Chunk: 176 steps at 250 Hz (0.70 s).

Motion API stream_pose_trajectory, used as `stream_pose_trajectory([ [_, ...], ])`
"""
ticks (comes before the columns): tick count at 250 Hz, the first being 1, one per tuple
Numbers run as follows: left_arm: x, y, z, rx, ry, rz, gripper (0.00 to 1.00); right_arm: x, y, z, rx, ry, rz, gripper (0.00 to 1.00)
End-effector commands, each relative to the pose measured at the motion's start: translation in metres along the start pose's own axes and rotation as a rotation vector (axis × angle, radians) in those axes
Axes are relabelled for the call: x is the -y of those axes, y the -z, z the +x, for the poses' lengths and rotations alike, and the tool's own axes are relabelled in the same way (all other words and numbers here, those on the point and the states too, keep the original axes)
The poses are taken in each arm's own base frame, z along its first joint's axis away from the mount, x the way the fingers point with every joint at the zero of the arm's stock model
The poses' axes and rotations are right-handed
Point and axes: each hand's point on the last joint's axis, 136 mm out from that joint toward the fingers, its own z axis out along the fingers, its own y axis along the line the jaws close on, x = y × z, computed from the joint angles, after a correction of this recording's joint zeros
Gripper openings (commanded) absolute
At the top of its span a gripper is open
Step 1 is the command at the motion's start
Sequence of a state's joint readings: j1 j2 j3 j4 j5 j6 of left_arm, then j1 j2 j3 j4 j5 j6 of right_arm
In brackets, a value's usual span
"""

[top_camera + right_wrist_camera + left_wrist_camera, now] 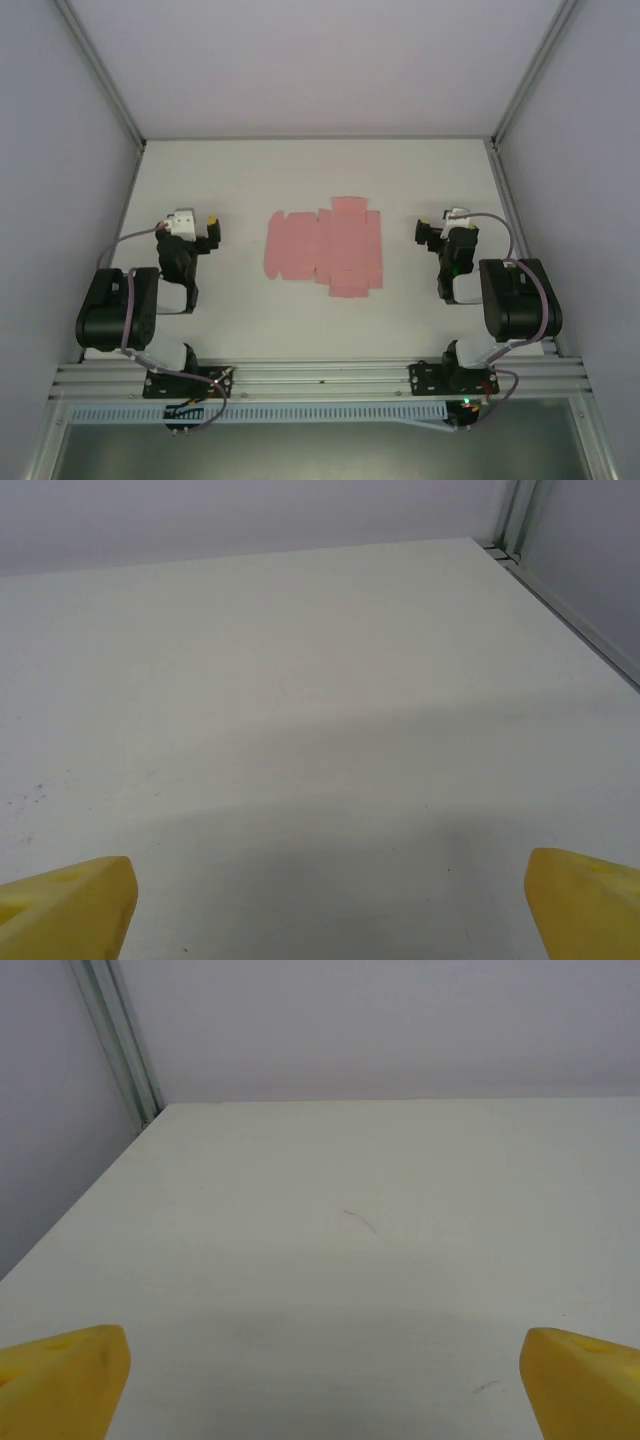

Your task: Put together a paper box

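Observation:
The paper box (325, 246) is a flat pink die-cut sheet with flaps and creases, lying unfolded at the middle of the white table (300, 170). My left gripper (205, 232) rests well to the sheet's left, and my right gripper (428, 235) rests to its right; neither touches the sheet. In the left wrist view the yellow fingertips (65, 1380) stand far apart over bare table, so the left gripper (325, 1385) is open with nothing in it. In the right wrist view the right gripper (325, 905) is just as wide open, its yellow fingertips (70, 905) at the frame's lower corners.
Grey walls enclose the table at the back and sides, with metal frame posts (100, 70) in the far corners. An aluminium rail (320, 380) carrying the arm bases runs along the near edge. Bare tabletop lies behind the sheet.

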<state>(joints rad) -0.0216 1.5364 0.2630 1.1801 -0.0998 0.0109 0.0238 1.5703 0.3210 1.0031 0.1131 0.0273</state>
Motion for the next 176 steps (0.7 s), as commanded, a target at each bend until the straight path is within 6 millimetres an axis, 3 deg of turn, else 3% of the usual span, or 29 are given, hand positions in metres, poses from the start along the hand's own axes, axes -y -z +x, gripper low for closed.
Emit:
stream_pose_trajectory([
  [1, 0.0029, -0.001, 0.0011, -0.003, -0.022, 0.012, 1.0, 0.0017, -0.0012, -0.0123, 0.032, -0.018, 0.008, 1.0],
  [176, 0.0028, -0.0015, 0.0008, -0.004, -0.022, 0.014, 1.0, 0.0018, -0.0022, -0.012, 0.028, -0.022, 0.006, 1.0],
])
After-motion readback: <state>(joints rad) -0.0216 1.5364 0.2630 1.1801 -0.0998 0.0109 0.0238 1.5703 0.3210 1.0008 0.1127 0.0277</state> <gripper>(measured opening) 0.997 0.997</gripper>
